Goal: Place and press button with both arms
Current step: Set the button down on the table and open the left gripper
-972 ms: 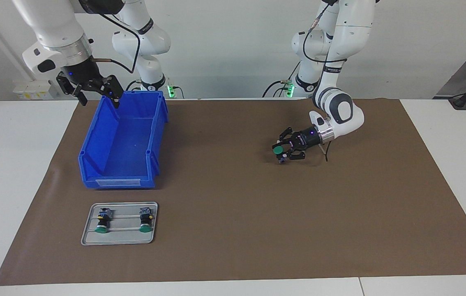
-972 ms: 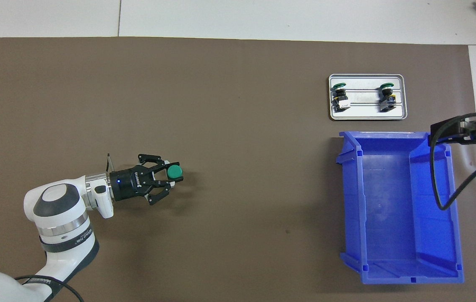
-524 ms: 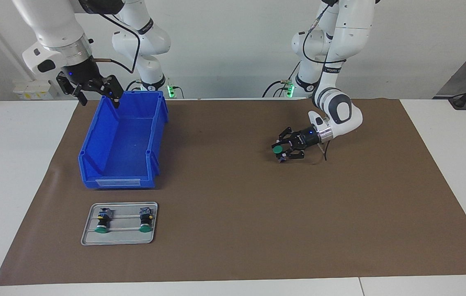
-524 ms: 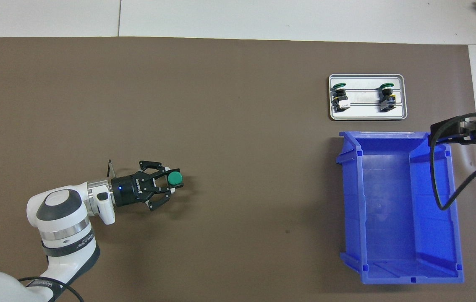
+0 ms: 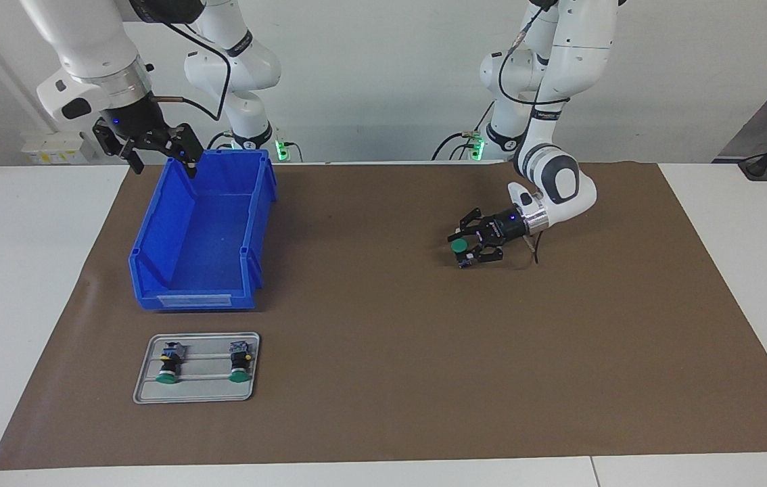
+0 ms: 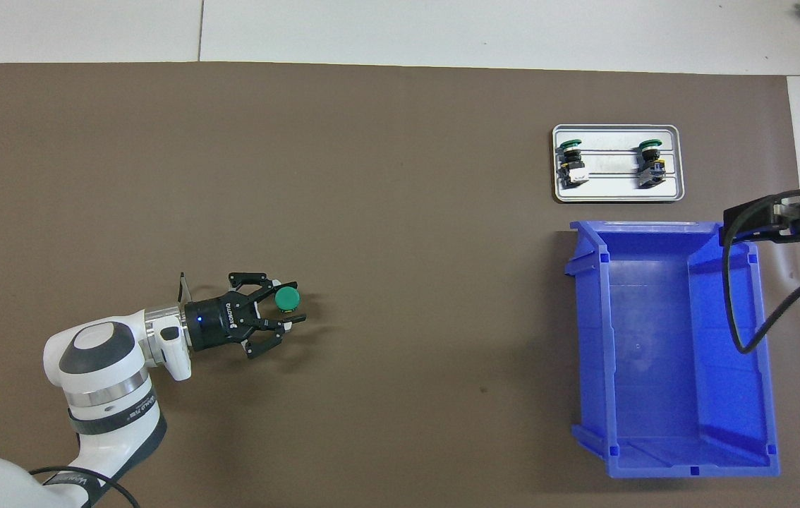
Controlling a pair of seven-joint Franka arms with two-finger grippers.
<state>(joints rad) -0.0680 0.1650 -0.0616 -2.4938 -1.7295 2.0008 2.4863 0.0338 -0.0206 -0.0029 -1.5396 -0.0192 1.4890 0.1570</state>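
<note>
Left gripper [image 5: 466, 249] just loosened around button [image 5: 459, 246], well clear of blue bin [image 5: 199, 233]; placing done, pressing next.

Small white lettering marks the left pincer [image 6: 286, 313] body — too small to read.

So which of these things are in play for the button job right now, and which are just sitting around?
In play:
- button, upright on the mat
- left gripper, around the button
- right gripper, waiting over the bin's rim

Sitting around:
- blue bin
- metal tray with two spare buttons
</note>
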